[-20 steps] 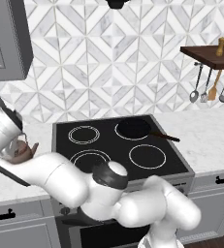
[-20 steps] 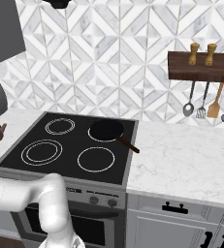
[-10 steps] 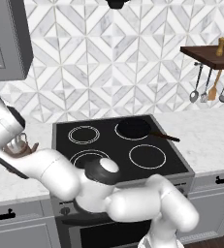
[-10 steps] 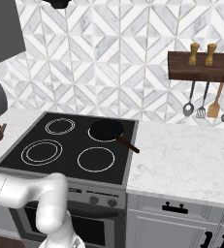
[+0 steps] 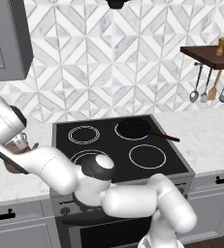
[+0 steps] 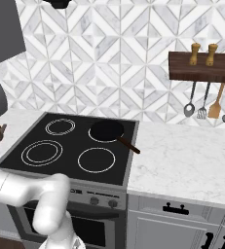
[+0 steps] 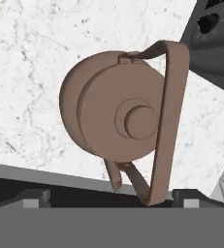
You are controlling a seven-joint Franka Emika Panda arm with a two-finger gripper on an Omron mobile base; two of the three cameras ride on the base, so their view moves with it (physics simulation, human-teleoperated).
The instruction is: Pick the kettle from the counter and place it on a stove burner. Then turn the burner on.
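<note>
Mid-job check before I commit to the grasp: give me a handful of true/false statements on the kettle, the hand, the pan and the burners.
1. The kettle sits on the counter, not on the cooktop. True.
2. The hand is shut on the kettle's handle. False: it is open above the kettle, with the handle's arch between its fingers but not gripped.
3. The frying pan rests on a rear burner of the cooktop. True.
4. The kettle's lid is missing. False: the knobbed lid is on.
5. The largest stove burner has a pot on it. False: its double rings lie bare.
6. Utensils hang under the wooden shelf on the wall. True.
</note>
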